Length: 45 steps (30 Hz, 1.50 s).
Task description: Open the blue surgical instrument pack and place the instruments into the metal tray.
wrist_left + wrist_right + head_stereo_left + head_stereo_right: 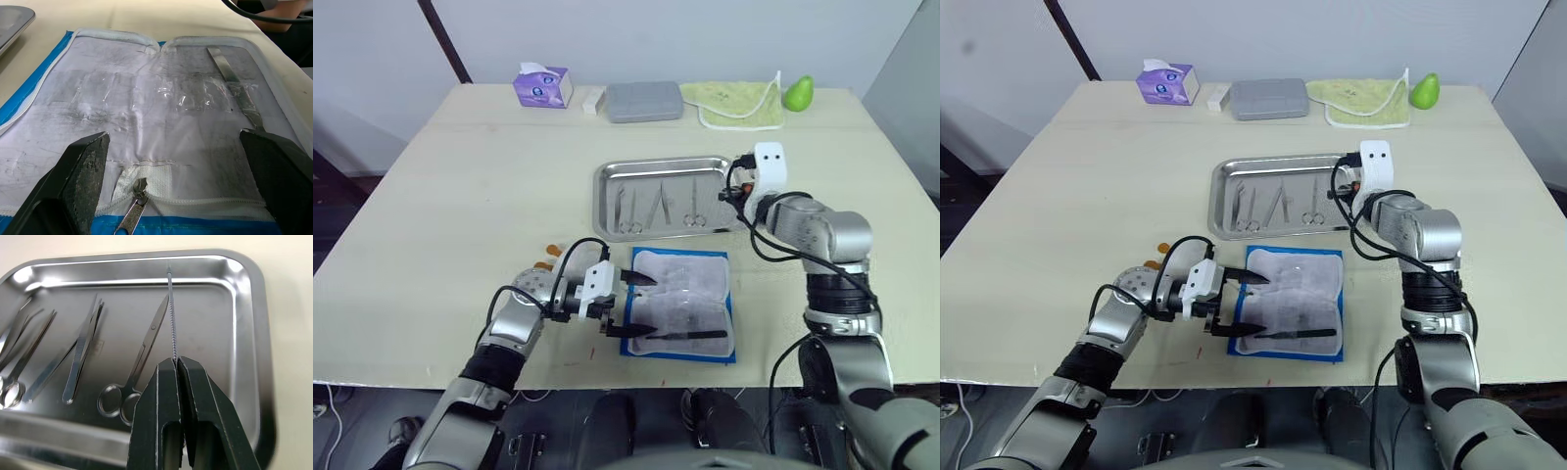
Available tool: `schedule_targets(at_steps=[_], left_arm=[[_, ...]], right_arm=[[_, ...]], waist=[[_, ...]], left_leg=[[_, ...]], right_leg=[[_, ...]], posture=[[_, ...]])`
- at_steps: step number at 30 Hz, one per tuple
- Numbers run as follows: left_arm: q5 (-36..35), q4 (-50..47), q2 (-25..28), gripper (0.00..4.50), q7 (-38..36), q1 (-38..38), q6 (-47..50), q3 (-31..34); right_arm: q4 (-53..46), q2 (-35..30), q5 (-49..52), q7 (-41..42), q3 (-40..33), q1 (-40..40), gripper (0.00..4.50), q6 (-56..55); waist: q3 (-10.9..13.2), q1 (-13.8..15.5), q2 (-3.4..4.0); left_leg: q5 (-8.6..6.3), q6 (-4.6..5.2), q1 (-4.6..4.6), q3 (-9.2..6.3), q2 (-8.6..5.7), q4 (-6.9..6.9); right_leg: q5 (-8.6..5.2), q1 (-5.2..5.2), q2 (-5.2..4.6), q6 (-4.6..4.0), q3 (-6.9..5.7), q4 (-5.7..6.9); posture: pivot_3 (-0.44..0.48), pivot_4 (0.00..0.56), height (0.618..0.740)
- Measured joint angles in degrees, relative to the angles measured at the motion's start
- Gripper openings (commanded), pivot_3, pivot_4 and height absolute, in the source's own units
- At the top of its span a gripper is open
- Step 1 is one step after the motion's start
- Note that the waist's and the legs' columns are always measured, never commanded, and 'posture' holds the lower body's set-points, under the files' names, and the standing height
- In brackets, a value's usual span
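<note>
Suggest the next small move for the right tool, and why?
Probably open the right tool and drop the thin probe into the metal tray. It is pinched shut on the probe, which already hangs over the tray beside the scissors. One instrument remains in the opened pack, by the open left tool.

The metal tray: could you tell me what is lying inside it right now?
Inside the metal tray lie scissors, tweezers and more instruments. The right gripper covers part of the floor.
</note>
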Motion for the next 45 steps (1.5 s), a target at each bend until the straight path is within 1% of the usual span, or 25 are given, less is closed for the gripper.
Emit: schedule_targets(at_steps=[3,6,11,18,19,21,24,28,30,32,36,38,39,41,42,43,44,45], left_arm=[[0.0,-0.35,0.07,4.5,0.29,0.27,0.09,0.1],[0.0,-0.7,0.08,4.5,0.77,0.47,0.42,0.13],[0.0,-1.31,0.19,4.5,1.09,0.81,0.73,0.18],[0.0,-1.97,0.29,4.5,1.73,1.42,0.97,0.46],[0.0,-2.15,0.32,4.5,1.85,1.56,1.04,0.47],[0.0,-2.43,0.37,4.5,1.99,1.74,1.12,0.47],[0.0,-3.0,0.52,4.5,2.14,2.01,1.58,0.47],[0.0,-3.71,0.63,4.5,2.22,2.17,2.33,0.47],[-0.01,-3.96,0.6,4.5,2.27,2.23,2.47,0.43],[-0.03,-4.18,0.63,4.5,2.33,2.32,2.85,0.48],[-0.15,-4.72,0.52,4.5,2.5,2.42,3.57,0.47],[-0.29,-5.08,0.35,4.5,2.63,2.55,3.81,0.32],[-0.45,-5.14,0.46,4.5,2.62,2.66,3.87,0.37],[-0.6,-5.23,0.75,4.5,2.33,2.64,4.34,0.48],[-0.61,-5.22,0.83,4.5,2.17,2.54,4.53,0.52],[-0.61,-5.13,0.91,4.5,2.04,2.47,4.64,0.55],[-0.61,-5.11,0.91,4.5,2.04,2.47,4.64,0.55],[-0.61,-4.74,0.66,4.5,1.8,2.11,4.7,0.33]], right_arm=[[2.33,2.11,-0.45,-1.27,-0.04,0.0,0.06,-2.62],[6.81,4.45,-1.27,-2.72,0.09,-0.03,0.06,-6.85],[10.7,5.74,-2.18,-3.98,-0.31,-0.03,0.06,-11.24],[14.03,6.54,-2.56,-3.8,-0.07,-0.03,0.06,-14.01],[14.51,6.52,-2.72,-3.66,0.23,-0.03,0.61,-14.47],[14.63,6.48,-2.86,-3.46,0.42,-0.03,1.26,-15.01],[13.6,6.42,-2.74,-2.21,0.71,0.35,2.72,-15.21],[6.08,5.63,-1.55,0.96,2.09,3.31,2.72,-14.86],[0.17,3.61,-0.68,4.62,4.5,6.17,2.72,-15.08],[-5.98,1.31,0.45,9.38,6.63,9.94,2.72,-16.48],[-17.01,-2.06,6.75,21.68,7.17,18.49,2.72,-22.0],[-25.31,-9.14,12.24,30.72,6.99,24.78,2.72,-22.9],[-27.14,-11.54,14.0,33.36,6.39,26.34,2.98,-22.66],[-31.4,-18.54,18.02,39.85,4.73,30.98,3.63,-22.18],[-32.88,-21.51,19.09,42.37,4.38,32.92,3.79,-22.19],[-34.78,-24.92,20.37,45.74,4.15,35.51,4.28,-22.34],[-34.89,-25.19,20.47,46.07,4.15,35.71,4.28,-22.34],[-36.6,-29.12,21.48,49.53,3.86,38.96,4.28,-23.15]], waist=[[0.01,-0.12,0.02],[0.02,-0.16,0.04],[0.03,-0.2,0.07],[0.05,-0.35,0.1],[0.05,-0.35,0.1],[0.05,-0.37,0.1],[0.06,-0.41,0.1],[0.06,-0.39,0.11],[0.06,-0.29,0.11],[0.06,-0.33,0.1],[0.07,-0.21,0.12],[0.09,0.1,0.14],[0.1,0.06,0.13],[0.11,-0.02,0.12],[0.11,-0.11,0.12],[0.11,-0.23,0.11],[0.11,-0.28,0.1],[0.12,-0.19,0.11]], left_leg=[[0.0,0.0,0.0,-0.02,0.0,0.0],[0.0,0.0,0.01,-0.02,0.0,0.0],[0.0,0.0,-0.01,-0.02,0.0,0.0],[0.0,0.0,0.0,-0.03,0.0,0.0],[0.0,0.0,0.0,-0.03,0.0,0.0],[0.0,0.0,0.0,-0.04,0.0,-0.02],[0.0,0.0,0.0,-0.04,0.01,-0.1],[0.0,0.0,0.0,-0.06,0.01,-0.17],[0.0,0.0,-0.04,-0.09,0.0,-0.18],[0.0,0.0,-0.06,-0.12,0.0,-0.18],[0.0,0.0,-0.15,-0.15,0.0,-0.17],[0.0,0.0,-0.24,-0.15,-0.01,-0.16],[0.0,0.0,-0.25,-0.15,-0.01,-0.16],[0.0,0.0,-0.24,-0.16,-0.03,-0.15],[0.0,0.0,-0.23,-0.17,-0.03,-0.15],[0.0,0.0,-0.2,-0.18,-0.01,-0.15],[0.0,0.0,-0.19,-0.18,-0.01,-0.15],[0.0,0.0,-0.19,-0.19,-0.01,-0.15]], right_leg=[[0.01,0.0,-0.01,0.01,0.03,-0.01],[0.01,0.01,-0.01,0.01,0.02,0.0],[0.01,0.0,-0.02,0.01,0.02,-0.02],[0.01,0.0,-0.02,0.01,0.03,-0.01],[0.01,0.0,-0.02,0.01,0.02,-0.02],[0.0,0.0,-0.02,0.01,0.03,-0.02],[0.0,-0.01,-0.02,0.01,0.03,-0.04],[0.0,-0.02,-0.02,0.01,0.01,-0.07],[-0.01,-0.02,-0.03,0.01,-0.04,-0.11],[-0.01,-0.02,-0.04,0.02,-0.06,-0.13],[-0.01,-0.02,-0.02,0.02,-0.2,-0.18],[-0.01,-0.01,-0.07,0.02,-0.33,-0.31],[-0.01,-0.01,-0.08,0.03,-0.33,-0.32],[-0.01,0.0,-0.09,0.03,-0.31,-0.35],[-0.01,0.0,-0.08,0.03,-0.31,-0.35],[-0.01,0.01,-0.01,0.03,-0.3,-0.34],[-0.01,0.01,-0.01,0.03,-0.3,-0.34],[-0.02,0.01,0.02,0.04,-0.32,-0.33]], posture=[[0.0,0.15,0.74],[0.0,0.15,0.74],[0.0,0.15,0.74],[0.0,0.15,0.74],[0.0,0.15,0.74],[0.0,0.15,0.74],[0.0,0.15,0.74],[0.0,0.15,0.74],[0.0,0.15,0.74],[0.0,0.15,0.74],[0.0,0.15,0.74],[0.0,0.15,0.74],[0.0,0.15,0.74],[0.0,0.15,0.74],[0.0,0.15,0.74],[0.0,0.15,0.74],[0.0,0.15,0.74],[0.0,0.15,0.74]])
